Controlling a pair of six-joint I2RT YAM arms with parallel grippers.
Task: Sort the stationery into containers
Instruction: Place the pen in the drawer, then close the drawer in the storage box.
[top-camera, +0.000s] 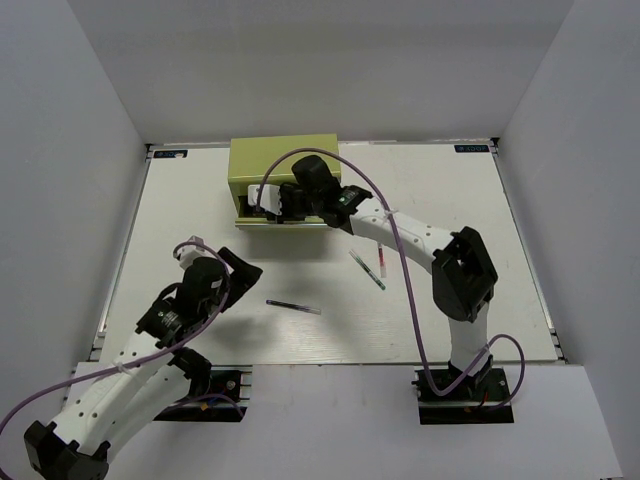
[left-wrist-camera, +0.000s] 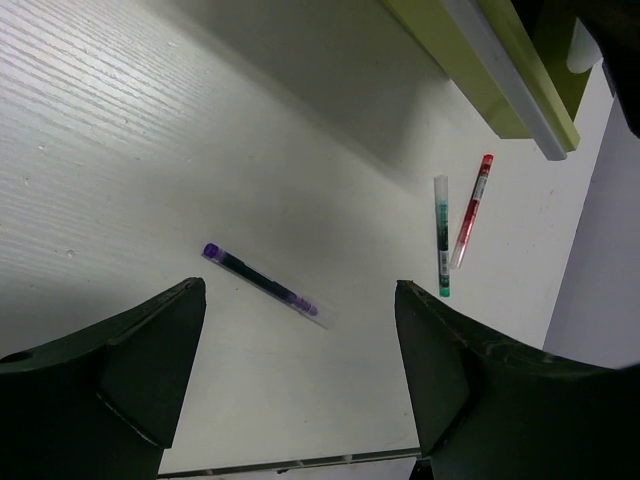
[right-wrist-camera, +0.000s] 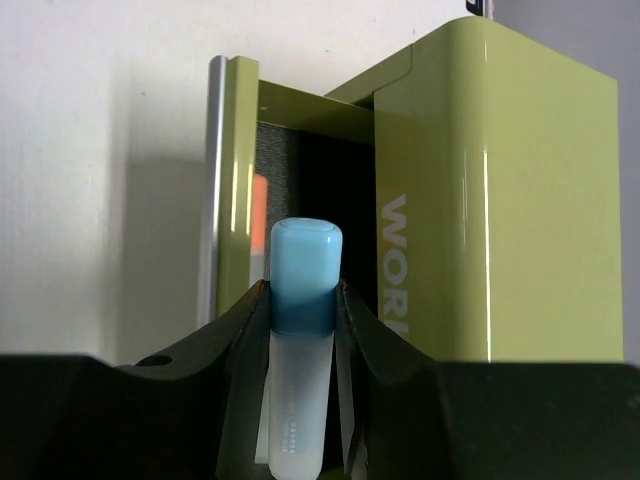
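My right gripper (right-wrist-camera: 303, 300) is shut on a stubby light-blue marker (right-wrist-camera: 305, 270), cap forward, held at the open drawer (right-wrist-camera: 232, 190) of the olive-green chest (right-wrist-camera: 490, 200). In the top view that gripper (top-camera: 275, 202) hovers over the drawer (top-camera: 285, 218) at the chest's (top-camera: 285, 160) front. My left gripper (left-wrist-camera: 300, 330) is open and empty above the table. A dark pen with a purple cap (left-wrist-camera: 262, 281) lies just ahead of it. A teal pen (left-wrist-camera: 441, 235) and a red-and-white pen (left-wrist-camera: 472, 210) lie side by side further right. In the top view these are the dark pen (top-camera: 293, 306) and the pair (top-camera: 368, 268).
Something orange (right-wrist-camera: 259, 205) shows inside the open drawer. Purple cables (top-camera: 400, 250) loop over both arms. White walls enclose the table (top-camera: 470, 200) on three sides. The left gripper (top-camera: 232, 272) sits left of the dark pen.
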